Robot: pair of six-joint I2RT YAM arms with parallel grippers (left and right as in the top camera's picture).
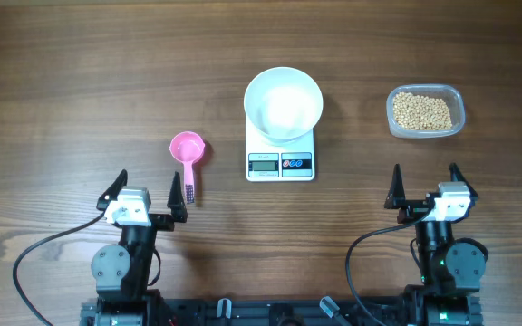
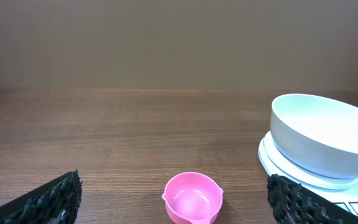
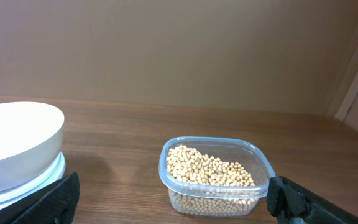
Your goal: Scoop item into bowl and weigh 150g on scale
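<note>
The left fingers (image 1: 176, 194) and right fingers (image 1: 395, 188) are being held spread wide, grasping nothing. The beans (image 1: 421, 110) are lying in the clear tub (image 1: 461, 114), apart from the empty bowl (image 1: 283, 102) sitting on the scale (image 1: 280, 165). The pink scoop (image 1: 187, 148) is probably best being gripped squarely by its handle.

The tabletop (image 1: 62, 91) is matt grained wood. The bowl (image 1: 284, 102) looks smooth and white, the scale (image 1: 280, 164) smooth white plastic, the scoop (image 2: 192, 198) glossy pink plastic, the tub (image 3: 263, 163) clear plastic, the beans (image 3: 210, 171) matt tan; my pads (image 2: 55, 198) are rough and black
</note>
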